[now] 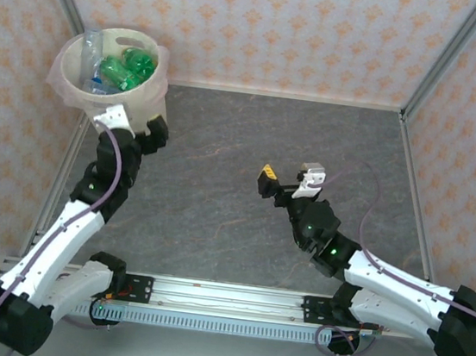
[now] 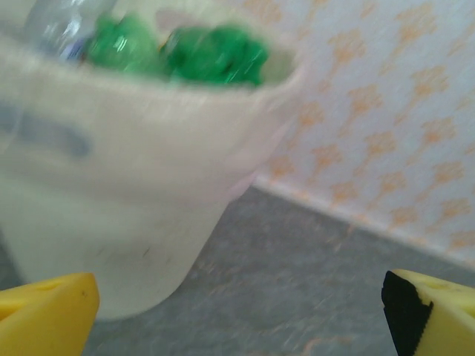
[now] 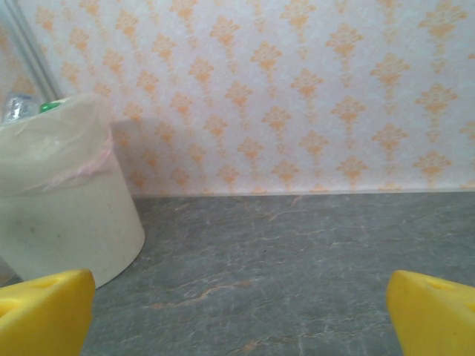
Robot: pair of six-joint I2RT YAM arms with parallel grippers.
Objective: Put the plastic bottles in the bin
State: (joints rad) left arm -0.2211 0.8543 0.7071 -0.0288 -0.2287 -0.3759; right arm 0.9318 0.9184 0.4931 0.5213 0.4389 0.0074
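Note:
The cream bin (image 1: pixel 73 88) stands at the table's far left corner. Green plastic bottles (image 1: pixel 128 69) and a clear one (image 1: pixel 92 54) lie inside it. My left gripper (image 1: pixel 133 125) hangs open just in front of the bin's near side, with nothing between its fingers. In the left wrist view the bin (image 2: pixel 111 185) looms close and blurred, green bottles (image 2: pixel 208 52) show over its rim, and the yellow fingertips (image 2: pixel 44 315) stand wide apart. My right gripper (image 1: pixel 288 180) is open and empty over mid-table. The right wrist view has the bin (image 3: pixel 59 200) at far left.
Patterned walls close off the grey stone-look table (image 1: pixel 243 205) at the back and sides, with metal posts at the corners. A metal rail (image 1: pixel 215 297) carrying both arm bases runs along the near edge.

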